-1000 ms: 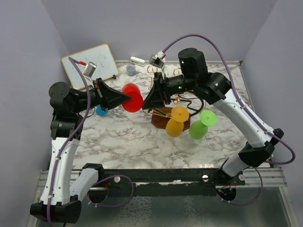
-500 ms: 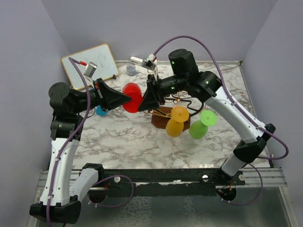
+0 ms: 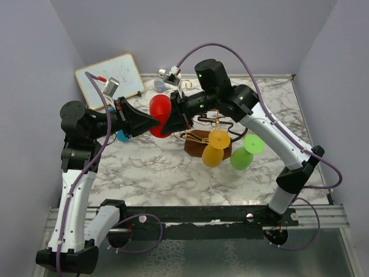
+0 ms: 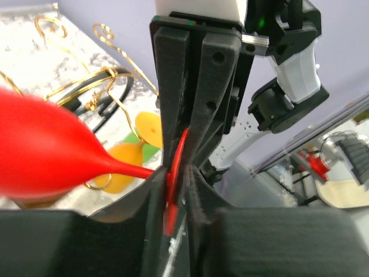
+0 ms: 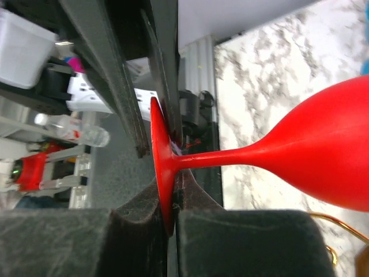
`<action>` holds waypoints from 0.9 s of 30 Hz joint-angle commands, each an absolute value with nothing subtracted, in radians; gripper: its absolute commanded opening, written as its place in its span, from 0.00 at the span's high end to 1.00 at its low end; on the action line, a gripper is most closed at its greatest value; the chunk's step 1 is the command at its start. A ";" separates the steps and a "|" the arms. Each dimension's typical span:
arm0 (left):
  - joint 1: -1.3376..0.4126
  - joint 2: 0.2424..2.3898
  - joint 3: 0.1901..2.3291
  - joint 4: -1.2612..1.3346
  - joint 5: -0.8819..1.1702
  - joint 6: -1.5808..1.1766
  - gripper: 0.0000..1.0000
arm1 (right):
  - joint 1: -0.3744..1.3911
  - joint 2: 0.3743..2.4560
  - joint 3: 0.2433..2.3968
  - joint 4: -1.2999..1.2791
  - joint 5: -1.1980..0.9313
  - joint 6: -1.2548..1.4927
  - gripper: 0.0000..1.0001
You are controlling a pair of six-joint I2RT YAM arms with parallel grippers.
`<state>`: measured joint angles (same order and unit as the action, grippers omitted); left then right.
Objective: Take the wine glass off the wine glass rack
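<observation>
Right fingers (image 5: 230, 242) are clamped tight on the foot of the wine glass (image 3: 159, 108). Left fingers (image 4: 86, 242) stand narrowly around that same foot, and whether they press it cannot be told. Above the marble table (image 3: 144, 167), left of the wine glass rack (image 3: 195, 149), the red glass is held sideways, off its hooks.

Two white-shelled arms with black joints, the left arm (image 3: 72, 196) and the right arm (image 3: 285, 141), share a black base rail (image 3: 202, 214). Lavender cables (image 3: 230, 48) trail along both; green lights (image 3: 200, 74) dot the right. The left claw (image 3: 154, 121) and right claw (image 3: 168, 123) are matte black wedges.
</observation>
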<state>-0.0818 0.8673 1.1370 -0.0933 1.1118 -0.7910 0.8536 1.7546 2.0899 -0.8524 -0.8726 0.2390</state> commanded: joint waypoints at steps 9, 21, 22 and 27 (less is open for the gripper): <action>-0.089 0.835 1.245 -0.504 0.658 -0.723 0.59 | 0.867 1.401 1.572 -0.609 -0.430 -0.051 0.99; -0.089 0.761 1.209 -0.366 0.684 -0.890 0.59 | 0.868 1.135 1.345 -0.297 -0.487 -0.329 0.99; -0.089 0.760 1.209 -0.365 0.689 -0.894 0.59 | 0.870 1.132 1.338 -0.289 -0.486 -0.370 0.99; -0.089 0.746 1.188 -0.343 0.712 -0.947 0.59 | 0.887 1.058 1.200 -0.189 -0.504 -0.714 0.99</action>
